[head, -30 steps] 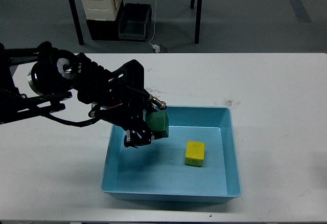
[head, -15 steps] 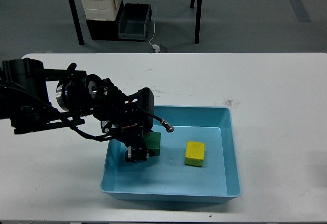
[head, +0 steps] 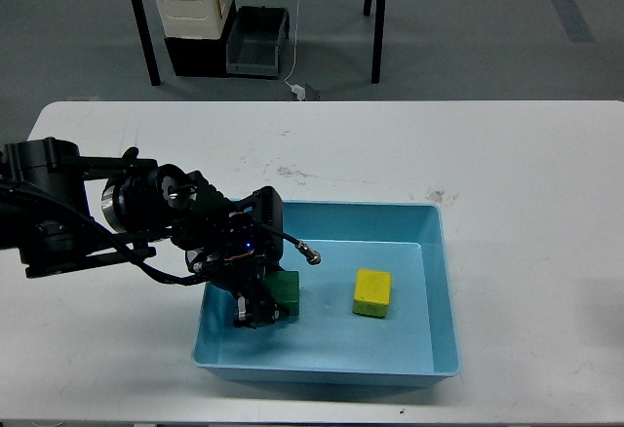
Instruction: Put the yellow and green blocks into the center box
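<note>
White table (head: 507, 154) carries the blue box (head: 444, 281), which sits at about 6 o'clock of the tabletop, near the front edge, with broad bare surface at 12 and 3 o'clock. Left arm (head: 68, 217) enters from 9 o'clock and reaches over the box's left wall, its gripper (head: 255, 312) lowered to the floor at the box's 8 o'clock corner. Green block (head: 285, 289) lies there, low in the left part of the box and touching the gripper; the jaws appear to pinch it, though the dark fingers do not show clearly enough to confirm the grip. Yellow block (head: 371, 292) rests on the box floor near centre, well apart from the green one and from the gripper. Right gripper is not in view. Principal risk, in my judgement: the wrist and its loose cable with the metal plug (head: 310, 252) sit close to the left rim, so a sideways withdrawal could catch the wall and drag or tip the box toward the table's front edge. A second risk is the block sticking to a finger on release and being lifted out. Clear room lies straight up and toward 10 o'clock; little margin exists at 6 o'clock.
</note>
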